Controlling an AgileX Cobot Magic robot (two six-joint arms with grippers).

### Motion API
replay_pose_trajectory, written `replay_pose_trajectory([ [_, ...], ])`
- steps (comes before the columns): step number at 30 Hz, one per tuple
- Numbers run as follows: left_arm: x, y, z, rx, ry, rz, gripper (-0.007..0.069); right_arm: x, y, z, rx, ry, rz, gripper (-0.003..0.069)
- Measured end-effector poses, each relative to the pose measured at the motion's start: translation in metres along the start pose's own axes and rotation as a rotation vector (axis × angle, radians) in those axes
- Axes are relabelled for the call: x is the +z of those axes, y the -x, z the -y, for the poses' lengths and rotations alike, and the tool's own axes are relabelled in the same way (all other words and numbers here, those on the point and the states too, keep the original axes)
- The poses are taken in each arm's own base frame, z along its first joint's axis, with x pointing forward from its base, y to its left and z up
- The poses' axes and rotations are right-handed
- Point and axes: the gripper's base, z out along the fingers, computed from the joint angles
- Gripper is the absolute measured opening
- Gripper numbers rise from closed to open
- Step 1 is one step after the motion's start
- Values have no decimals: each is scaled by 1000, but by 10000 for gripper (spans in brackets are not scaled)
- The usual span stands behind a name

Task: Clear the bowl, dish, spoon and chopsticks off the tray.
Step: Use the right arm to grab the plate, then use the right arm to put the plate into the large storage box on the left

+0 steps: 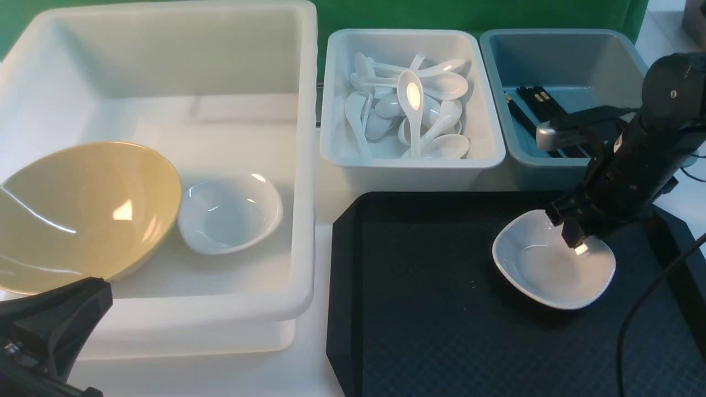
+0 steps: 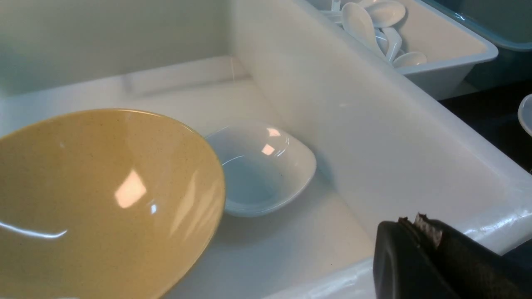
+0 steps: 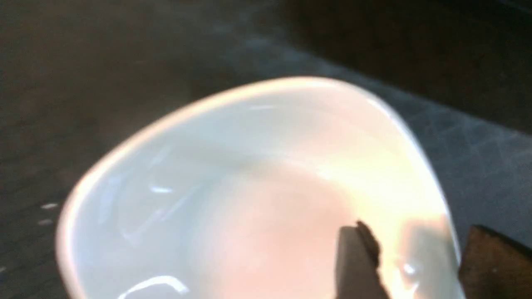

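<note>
Dish (image 1: 553, 264) sits on the black tray (image 1: 419, 309), right half; my right gripper (image 1: 575, 242) straddles its rim, jaws wide, not clamped. Left gripper (image 2: 419, 224) pinched closed at the white bin's (image 1: 165, 55) near edge; yellow bowl (image 1: 83, 215) tilted inside, beside a second dish (image 1: 229, 212).

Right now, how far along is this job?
Done: the mustard-yellow round bowl sits in the large white bin; white spoons lie in the small white bin, black chopsticks in the grey-blue bin. In hand: the open right gripper straddles the rim of the small white rounded-square dish on the black textured tray. Left: removing it.
</note>
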Motion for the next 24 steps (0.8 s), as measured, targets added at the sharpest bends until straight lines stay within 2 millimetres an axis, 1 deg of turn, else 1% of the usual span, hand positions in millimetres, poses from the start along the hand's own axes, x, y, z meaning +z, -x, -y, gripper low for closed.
replay_pose_trajectory([
  [2,0,0,0,0,0,-1,-11,14,0,2,6,4,-37,415],
  [4,0,0,0,0,0,-1,-11,22,-1,1,1,13,-57,411],
  [6,0,0,0,1,0,0,-11,24,1,-1,-14,18,-60,388],
  [7,0,0,0,1,0,0,-11,24,1,-1,-17,23,-61,359],
  [8,0,0,0,1,0,0,-11,24,1,-1,-18,25,-62,347],
  [9,0,0,0,1,0,0,-11,23,0,-3,-17,43,-71,291],
  [10,0,0,0,1,0,0,-11,22,-1,-3,-18,46,-70,280],
  [12,0,0,0,1,0,0,-11,7,-2,-8,-21,83,-57,203],
  [13,0,0,0,1,0,0,-11,3,-2,-9,-22,89,-51,186],
  [14,0,0,0,1,1,1,-11,-21,-4,-16,-38,112,-6,108],
  [15,0,0,0,1,1,1,-11,-24,-5,-17,-42,116,-1,94],
  [16,0,1,0,1,2,6,-11,-50,-7,-23,-71,108,67,70],
  [18,0,2,-1,1,7,19,-11,-88,-9,-34,-104,112,169,67],
  [19,0,3,-1,1,9,28,-11,-101,-9,-38,-118,112,209,67],
  [21,0,3,-1,1,12,35,-11,-136,-8,-52,-157,126,338,67],
  [23,0,4,-1,1,13,39,-11,-171,-2,-75,-202,168,498,67],
  [24,0,4,-1,1,13,40,-11,-184,2,-89,-223,201,574,67],
])
